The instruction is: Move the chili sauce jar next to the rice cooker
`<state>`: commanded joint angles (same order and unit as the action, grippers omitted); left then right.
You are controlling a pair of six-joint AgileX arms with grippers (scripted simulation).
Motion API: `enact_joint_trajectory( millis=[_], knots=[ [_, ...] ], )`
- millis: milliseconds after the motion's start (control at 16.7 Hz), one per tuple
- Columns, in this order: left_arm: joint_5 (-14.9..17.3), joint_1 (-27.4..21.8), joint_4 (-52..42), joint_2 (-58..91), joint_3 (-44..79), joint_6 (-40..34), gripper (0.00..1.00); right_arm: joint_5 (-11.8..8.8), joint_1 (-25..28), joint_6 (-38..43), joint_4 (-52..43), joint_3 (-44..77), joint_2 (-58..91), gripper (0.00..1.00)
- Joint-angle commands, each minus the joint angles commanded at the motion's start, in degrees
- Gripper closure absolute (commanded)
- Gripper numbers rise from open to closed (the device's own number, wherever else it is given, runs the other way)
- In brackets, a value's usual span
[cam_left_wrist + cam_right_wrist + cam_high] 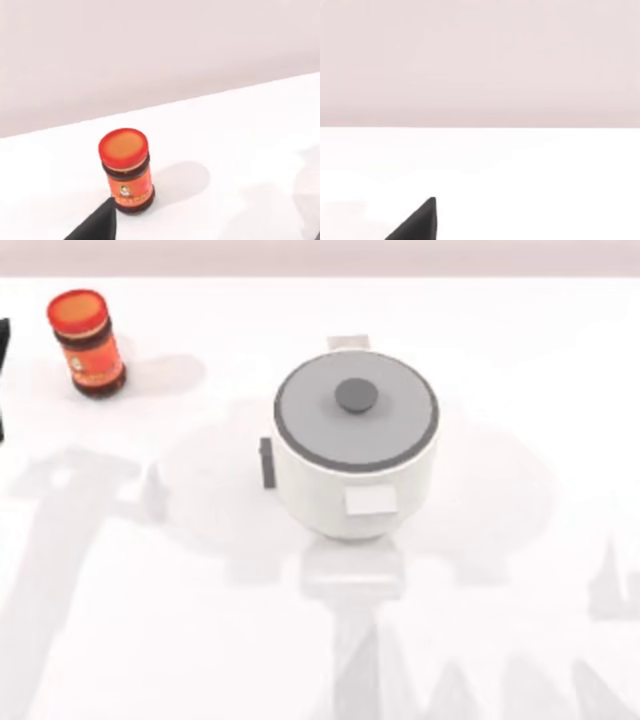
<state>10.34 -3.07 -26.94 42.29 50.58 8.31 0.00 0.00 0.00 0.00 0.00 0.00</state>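
Observation:
The chili sauce jar [88, 343] stands upright at the table's far left, its orange-red lid up and red-orange label showing; it is well apart from the rice cooker [355, 445]. The cooker is a large white pot with a grey lid and dark knob, in the middle of the table. My left gripper [215, 222] is open just short of the jar [126, 172], one dark fingertip [102, 222] beside the jar's base without holding it. A dark part of it shows at the top view's left edge. My right gripper [535, 222] is open over bare table and out of the top view.
The white table [520, 360] ends at a pale back wall. The cooker's dark side tab [266, 463] faces the left and its front panel [370, 502] faces the near edge. Arm shadows lie across the near part of the table.

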Motion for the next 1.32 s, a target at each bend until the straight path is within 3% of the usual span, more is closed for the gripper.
enact_joint_trajectory(
  millis=[300,600,900,1320],
  knots=[
    [3.71,-0.83,-15.05,27.29,33.91,4.76,0.00,0.00,0.00,0.00,0.00,0.00,0.00,0.00],
    [4.76,-0.56,-28.02,53.84,61.37,8.81,0.00,0.00,0.00,0.00,0.00,0.00,0.00,0.00],
    [3.14,0.59,-37.65,76.32,81.76,11.20,0.00,0.00,0.00,0.00,0.00,0.00,0.00,0.00],
    [-1.51,2.90,-46.10,99.16,95.62,12.43,0.00,0.00,0.00,0.00,0.00,0.00,0.00,0.00]
  ],
)
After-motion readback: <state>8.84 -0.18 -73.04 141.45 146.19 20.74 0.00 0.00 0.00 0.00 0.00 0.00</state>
